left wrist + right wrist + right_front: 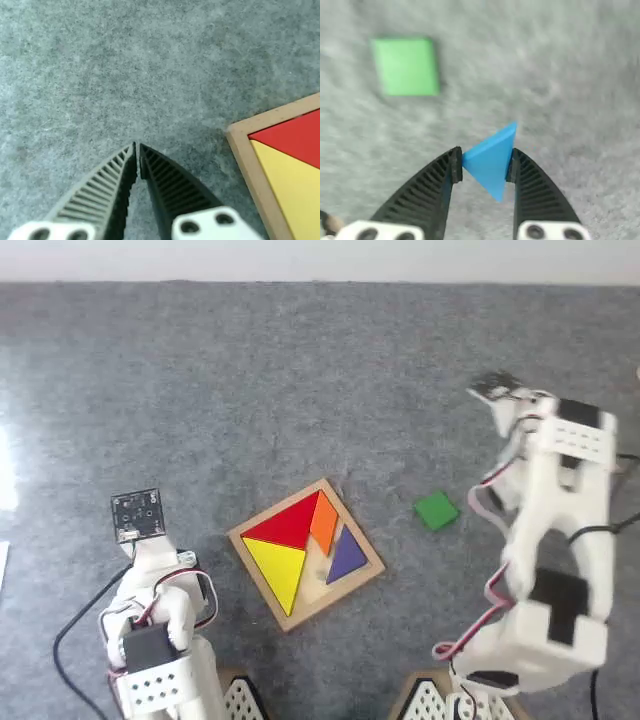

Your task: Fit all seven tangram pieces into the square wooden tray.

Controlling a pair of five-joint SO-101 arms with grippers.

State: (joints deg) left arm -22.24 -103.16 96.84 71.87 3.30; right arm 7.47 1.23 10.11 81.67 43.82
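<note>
Four pieces, red triangle (285, 527), yellow triangle (280, 570), orange piece (324, 525) and purple triangle (345, 558), are sitting in the square wooden tray (257, 580), leaving bare wood showing. Right gripper (485, 156) is clamping a blue triangle (491, 161), presumably bound for that gap. Green square (436, 510) is waiting on the felt, apart from the tray. Left gripper (137, 148) is idling, fingers together, empty, beside a tray corner. No writing is reading legibly.

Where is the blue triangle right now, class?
In the right wrist view, the blue triangle is clamped between the jaws of the right gripper, over the grey mat, with the green square lying loose nearby.
</note>
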